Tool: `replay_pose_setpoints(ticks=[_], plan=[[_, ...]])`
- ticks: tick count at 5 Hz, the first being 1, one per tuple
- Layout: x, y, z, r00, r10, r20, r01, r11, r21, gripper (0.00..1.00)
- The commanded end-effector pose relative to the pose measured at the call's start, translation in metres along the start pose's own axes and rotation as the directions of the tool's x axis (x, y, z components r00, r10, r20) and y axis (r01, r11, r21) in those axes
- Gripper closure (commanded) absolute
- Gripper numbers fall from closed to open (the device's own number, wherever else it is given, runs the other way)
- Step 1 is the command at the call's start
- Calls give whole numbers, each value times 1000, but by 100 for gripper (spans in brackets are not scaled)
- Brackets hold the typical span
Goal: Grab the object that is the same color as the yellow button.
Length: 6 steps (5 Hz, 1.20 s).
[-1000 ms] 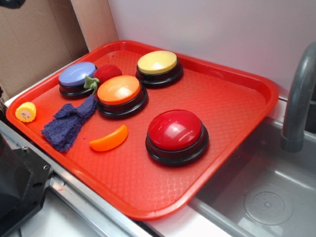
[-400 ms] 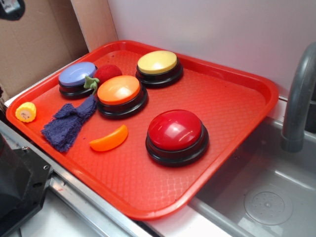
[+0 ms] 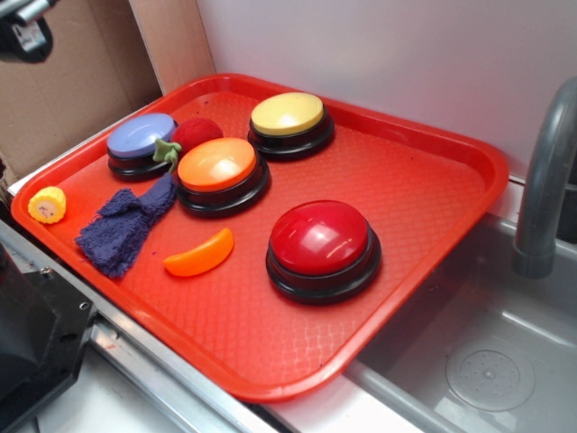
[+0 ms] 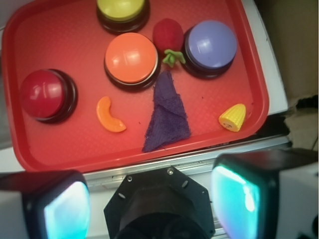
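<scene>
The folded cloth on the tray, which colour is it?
Dark purple-blue cloth, clearest in the wrist view.

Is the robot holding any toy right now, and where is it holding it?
No, nothing is held. The gripper is open and empty, up above the tray's near edge. The yellow corn piece lies untouched on the tray.

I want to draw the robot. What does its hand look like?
From the wrist camera, the hand has two chunky fingers, pale grey outside with glowing turquoise inner pads. Between them sits a black, many-sided mount with small screws. In the exterior view only a dark bit shows, top left.
</scene>
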<state>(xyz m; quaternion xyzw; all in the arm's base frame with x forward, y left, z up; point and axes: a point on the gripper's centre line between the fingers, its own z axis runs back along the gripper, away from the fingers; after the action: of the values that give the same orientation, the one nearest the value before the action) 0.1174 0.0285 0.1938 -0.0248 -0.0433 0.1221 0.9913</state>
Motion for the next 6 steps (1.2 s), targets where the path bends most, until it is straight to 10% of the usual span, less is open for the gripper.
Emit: replay_pose_setpoints(ticks=[1, 6], plan=[[10, 34, -26, 986, 157, 54, -160, 985, 63, 0], [9, 114, -101, 903, 415, 110, -426, 897, 118, 0]])
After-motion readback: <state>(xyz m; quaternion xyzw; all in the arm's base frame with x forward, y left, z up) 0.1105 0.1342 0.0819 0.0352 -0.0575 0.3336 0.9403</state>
